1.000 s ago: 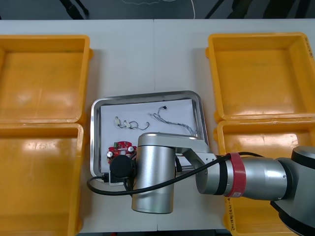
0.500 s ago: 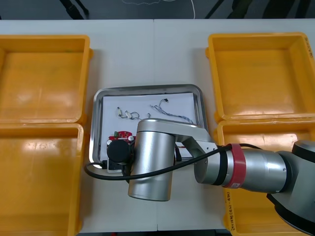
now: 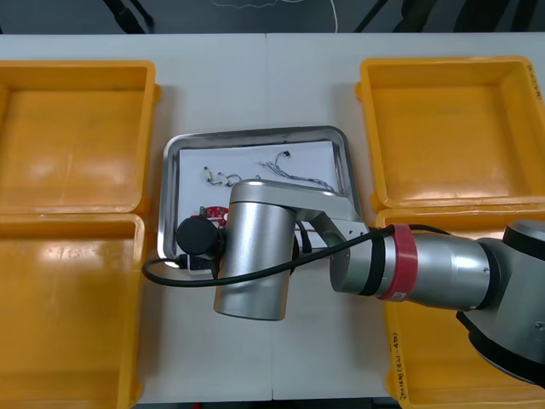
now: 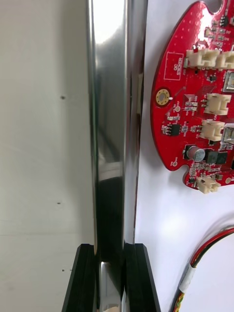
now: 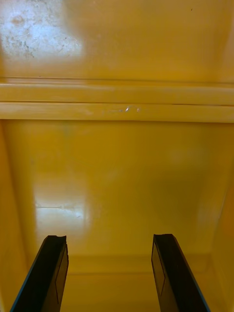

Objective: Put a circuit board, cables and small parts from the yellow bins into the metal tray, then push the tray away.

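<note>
The left hand (image 5: 109,239) hangs wide open and empty over a yellow bin (image 5: 117,170). At the middle of the surface (image 3: 255,77), the metal tray (image 3: 255,134) holds a round red circuit board (image 4: 195,97), cables (image 3: 298,175) and small metal parts (image 3: 217,177). The right hand (image 4: 111,251) is clamped on its rim beside the board.

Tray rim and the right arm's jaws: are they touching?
Touching. The right wrist view shows the right jaws closed against the tray rim, no gap.

An electronics workshop — yellow bins (image 3: 72,128), metal tray (image 3: 169,183), circuit board (image 4: 195,97).
</note>
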Motion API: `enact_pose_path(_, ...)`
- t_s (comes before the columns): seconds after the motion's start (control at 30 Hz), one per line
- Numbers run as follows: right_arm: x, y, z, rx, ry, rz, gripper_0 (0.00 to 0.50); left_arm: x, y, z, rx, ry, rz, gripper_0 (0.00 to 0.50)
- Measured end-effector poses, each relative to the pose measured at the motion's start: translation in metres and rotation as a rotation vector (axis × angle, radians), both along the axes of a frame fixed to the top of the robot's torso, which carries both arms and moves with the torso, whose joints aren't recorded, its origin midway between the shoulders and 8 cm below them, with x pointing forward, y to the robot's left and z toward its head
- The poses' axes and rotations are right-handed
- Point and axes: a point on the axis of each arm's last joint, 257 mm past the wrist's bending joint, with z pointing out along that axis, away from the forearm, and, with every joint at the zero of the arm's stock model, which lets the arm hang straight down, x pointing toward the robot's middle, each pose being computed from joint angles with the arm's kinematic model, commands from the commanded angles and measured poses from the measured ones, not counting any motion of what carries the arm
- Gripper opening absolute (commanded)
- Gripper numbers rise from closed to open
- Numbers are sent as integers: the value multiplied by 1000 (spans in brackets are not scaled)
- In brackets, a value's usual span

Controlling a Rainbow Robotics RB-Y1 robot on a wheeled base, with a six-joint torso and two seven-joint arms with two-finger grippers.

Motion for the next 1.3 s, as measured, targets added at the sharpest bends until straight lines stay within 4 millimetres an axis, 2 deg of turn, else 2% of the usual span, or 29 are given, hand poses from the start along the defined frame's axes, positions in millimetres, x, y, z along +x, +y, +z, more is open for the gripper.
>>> enact_pose_path(0.8, 78, -3, 32, 38, -86, -72, 0, 0, 0, 0, 0, 0, 0, 500)
enact_pose_path(1.3, 112, 2, 58, 64, -139, -57, 0, 0, 0, 0, 0, 0, 0, 500)
